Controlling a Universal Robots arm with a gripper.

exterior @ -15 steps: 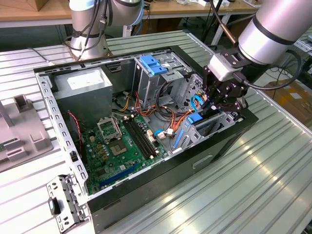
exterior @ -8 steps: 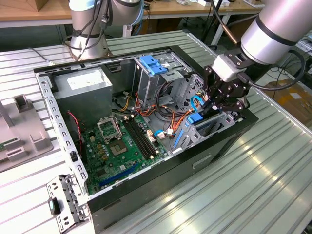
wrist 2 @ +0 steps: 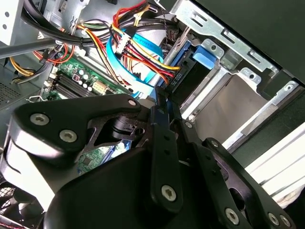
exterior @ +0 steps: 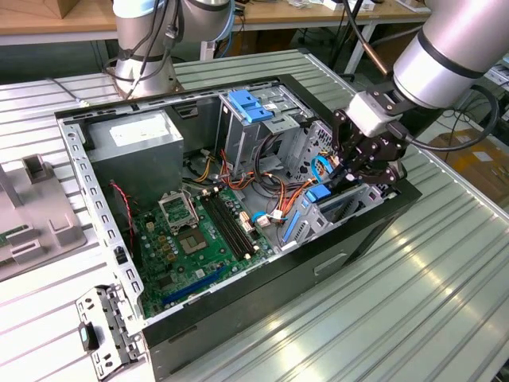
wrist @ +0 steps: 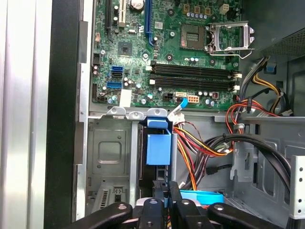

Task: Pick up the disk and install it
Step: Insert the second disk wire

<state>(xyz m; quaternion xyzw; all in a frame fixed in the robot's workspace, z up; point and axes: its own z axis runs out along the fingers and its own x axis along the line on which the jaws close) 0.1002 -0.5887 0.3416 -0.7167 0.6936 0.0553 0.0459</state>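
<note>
The disk [wrist: 153, 168] stands on edge in the drive bay [wrist: 109, 152] of the open computer case [exterior: 342, 255], showing its dark end and a blue plastic rail with a tab [wrist: 158, 143]. In the second wrist view the disk [wrist 2: 187, 80] sits between the bay's metal walls, blue tab [wrist 2: 207, 55] beyond it. My gripper [exterior: 350, 171] hangs over that bay at the exterior view's right. Its black fingers [wrist 2: 164, 124] are drawn together, and the gripper [wrist: 164, 191] has its tips right at the disk's near end; I cannot tell whether they touch it.
A bundle of red, yellow and blue cables [wrist 2: 138, 43] lies close beside the bay. The motherboard [exterior: 191, 239], grey power supply [exterior: 135, 147] and blue-latched upper cage [exterior: 250, 103] fill the case. A second arm's base [exterior: 147, 48] stands behind, and a loose metal bracket [exterior: 103, 326] lies in front.
</note>
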